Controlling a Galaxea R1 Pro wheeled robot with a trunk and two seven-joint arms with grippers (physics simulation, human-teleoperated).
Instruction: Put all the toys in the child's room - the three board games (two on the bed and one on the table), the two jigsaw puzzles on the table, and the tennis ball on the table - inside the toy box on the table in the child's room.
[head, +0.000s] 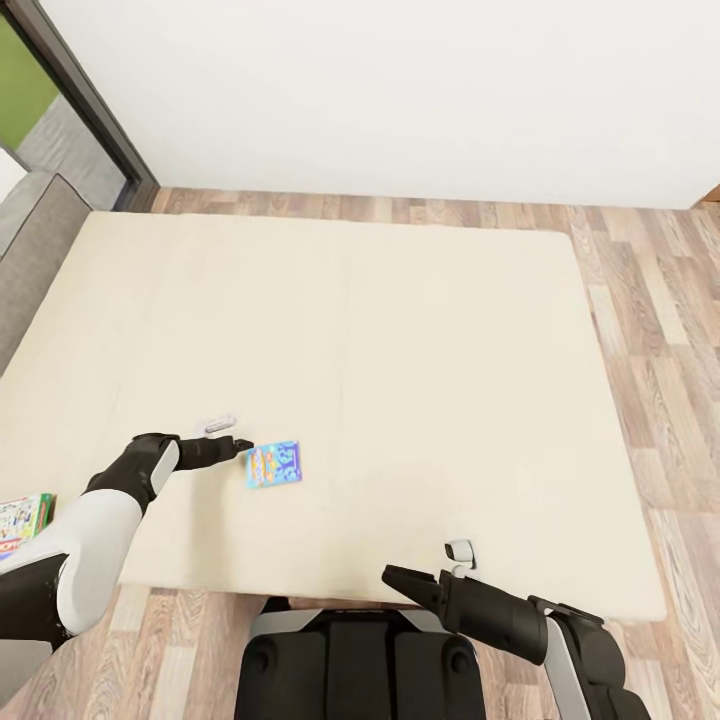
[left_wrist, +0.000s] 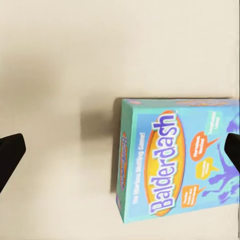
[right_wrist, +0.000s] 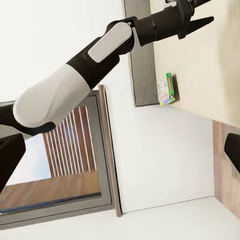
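The blue board game (head: 274, 464) lies flat on the big cream bed (head: 400, 330), near the edge that is close to the robot. In the left wrist view the blue board game (left_wrist: 175, 160) shows the word "Balderdash" in big letters inside an orange oval, with purple cartoon shapes beside it. The bed (left_wrist: 60, 60) under it is plain and cream.

The left gripper (head: 240, 446) hangs over the bed just beside the blue box, on its left side. Its fingers are spread wide apart and hold nothing. In the left wrist view one dark fingertip (left_wrist: 10, 152) is well away from the box, and the other fingertip (left_wrist: 233, 150) sits over the far side of the box.

A second board game (head: 25, 520), green and white, lies at the left edge of the bed, next to the left arm. It shows small in the right wrist view too (right_wrist: 166, 89).

The right gripper (head: 405, 582) is low, at the near edge of the bed, with its fingers apart and nothing between them.

The floor (head: 660, 330) around the bed is wood planks, and a white wall (head: 400, 90) stands behind it
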